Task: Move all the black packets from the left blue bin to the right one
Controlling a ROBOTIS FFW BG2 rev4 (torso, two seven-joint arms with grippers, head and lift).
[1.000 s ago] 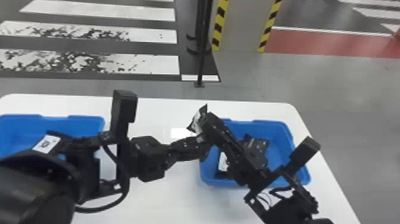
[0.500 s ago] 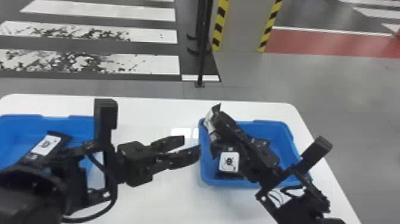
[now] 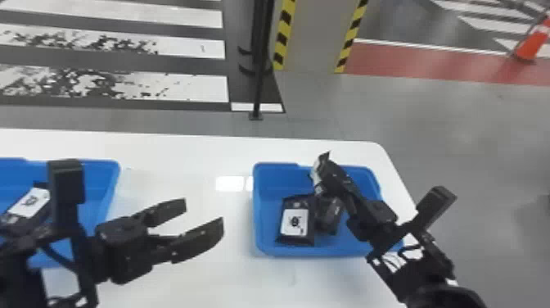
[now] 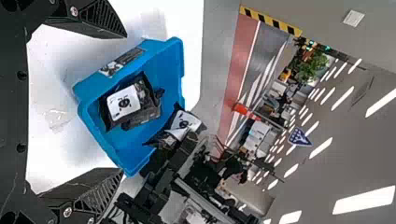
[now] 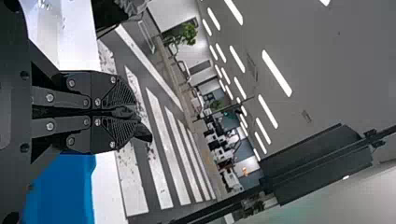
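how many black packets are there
4: a packet in the left bin; a labelled packet and a darker packet in the right bin; a held packet in the right hand above it. More may be hidden.

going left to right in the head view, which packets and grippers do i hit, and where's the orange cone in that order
packet in the left bin → left gripper → white-labelled packet in the right bin → right gripper → orange cone
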